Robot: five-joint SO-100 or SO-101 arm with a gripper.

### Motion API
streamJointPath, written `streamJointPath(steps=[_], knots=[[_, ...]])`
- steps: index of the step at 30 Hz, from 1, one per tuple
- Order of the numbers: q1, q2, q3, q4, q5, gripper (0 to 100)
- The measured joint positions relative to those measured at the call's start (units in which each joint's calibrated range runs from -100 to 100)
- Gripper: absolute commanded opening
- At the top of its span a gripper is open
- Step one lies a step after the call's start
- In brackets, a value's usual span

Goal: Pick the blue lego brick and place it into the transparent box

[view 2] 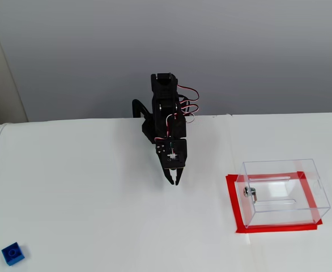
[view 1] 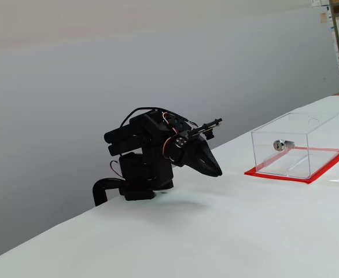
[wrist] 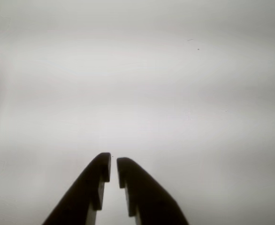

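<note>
The black arm (view 2: 167,122) sits folded low at the back edge of the white table (view 2: 98,215), close to the grey wall, with its gripper (view 2: 175,182) pointing down and forward over the bare tabletop. In the wrist view the two dark fingers (wrist: 93,187) come up from the bottom edge with their tips nearly pressed together, only a thin slit of white between them, and nothing is pinched there. In a fixed view from the side the gripper (view 1: 217,172) hangs just above the table surface, in front of the arm's base.

The blue lego brick (view 2: 13,253) lies hollow side up near the front left corner of the table in a fixed view from above, well apart from the arm and the box. It does not show in the side view or the wrist view.

The transparent box (view 2: 282,190) stands on its red base plate (view 2: 234,209) toward the right side of the table, open at the top, with the small silver lock (view 2: 250,193) on the wall that faces the arm. In the side view the transparent box (view 1: 297,145) sits to the right of the gripper, near but apart.
</note>
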Motion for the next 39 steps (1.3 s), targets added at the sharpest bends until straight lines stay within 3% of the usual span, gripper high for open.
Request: streamJointPath(steps=[12, 33, 39], knots=[[8.23, 0.00, 0.00, 0.00, -0.24, 1], [43.16, 0.00, 0.00, -0.09, -0.34, 1], [52.35, 0.00, 0.00, -4.71, -0.15, 1]])
